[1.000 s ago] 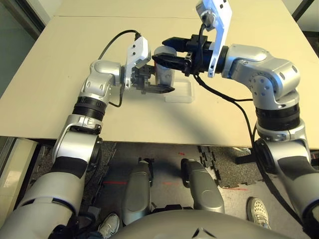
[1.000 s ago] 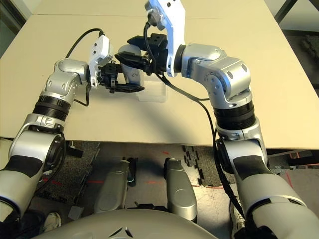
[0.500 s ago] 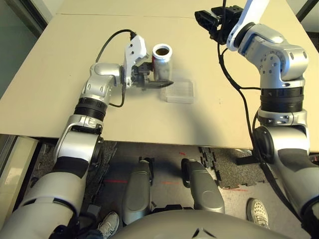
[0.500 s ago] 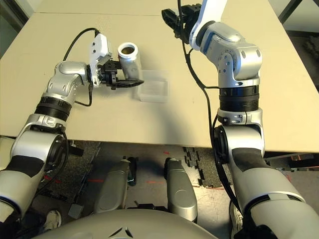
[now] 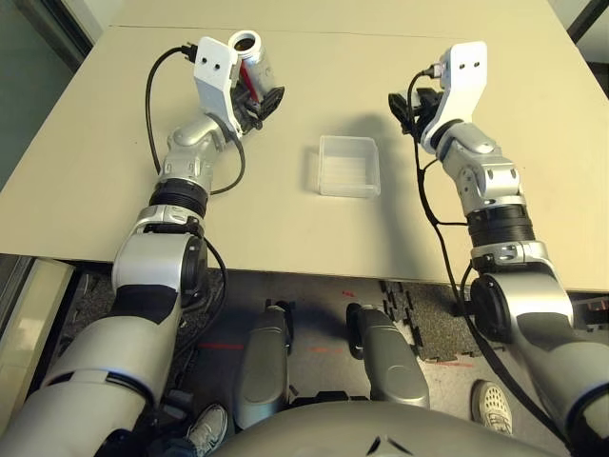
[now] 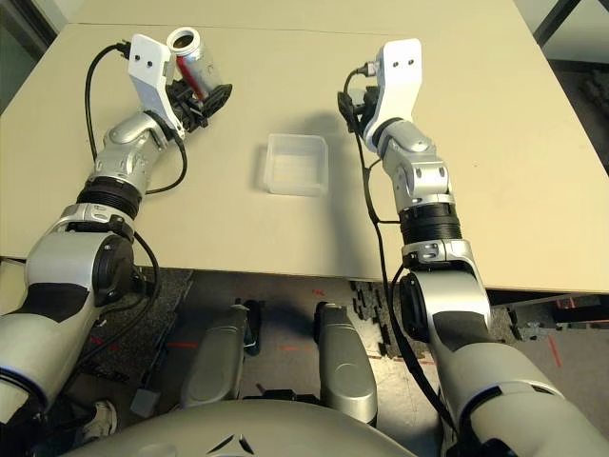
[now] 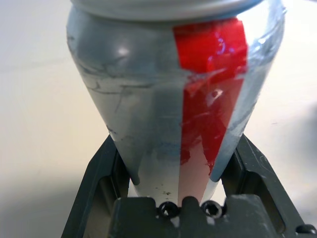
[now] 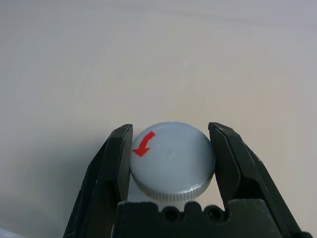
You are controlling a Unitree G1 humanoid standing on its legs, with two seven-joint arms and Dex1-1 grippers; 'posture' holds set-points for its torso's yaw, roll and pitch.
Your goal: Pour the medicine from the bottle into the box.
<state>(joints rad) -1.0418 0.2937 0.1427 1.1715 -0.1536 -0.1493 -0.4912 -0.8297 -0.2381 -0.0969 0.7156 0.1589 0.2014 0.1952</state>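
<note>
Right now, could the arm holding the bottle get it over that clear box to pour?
Probably yes: the left gripper holds the open bottle raised, and bare table lies between it and the box.

bottle [image 7: 148, 99] clamped between black jaws, red label

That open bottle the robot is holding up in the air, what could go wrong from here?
The bottle is uncapped and held by the left gripper well away from the box, so tipping it early could spill medicine onto the table. The box is small and shallow, so a fast pour might bounce pieces out. The right gripper pinches the cap by its rim, so it might slip.
</note>
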